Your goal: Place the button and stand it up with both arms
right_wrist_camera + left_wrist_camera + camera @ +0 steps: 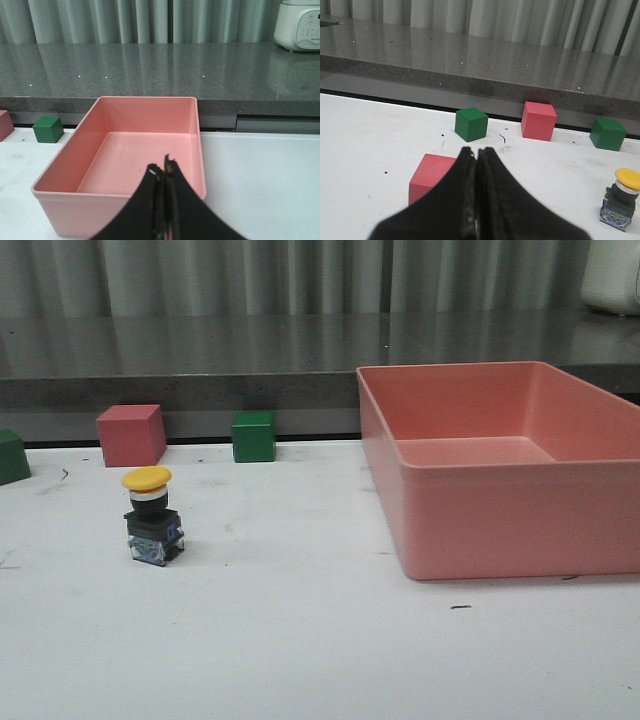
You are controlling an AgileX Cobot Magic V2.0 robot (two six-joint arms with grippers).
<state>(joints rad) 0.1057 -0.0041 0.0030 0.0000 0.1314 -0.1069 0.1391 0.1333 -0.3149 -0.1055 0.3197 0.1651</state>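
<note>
The button (152, 515) stands upright on the white table at the left, yellow cap on top, whitish collar, black base with bluish bits below. It also shows in the left wrist view (621, 199), off to one side of my left gripper (477, 150), which is shut and empty, well apart from it. My right gripper (163, 167) is shut and empty, in front of the near wall of the pink bin (120, 206). Neither arm shows in the front view.
The pink bin (520, 530) fills the right of the table. A pink cube (131, 434) and green cubes (253, 436) (12, 456) stand along the back edge. Another pink cube (431, 172) lies just beyond my left fingers. A grey counter runs behind.
</note>
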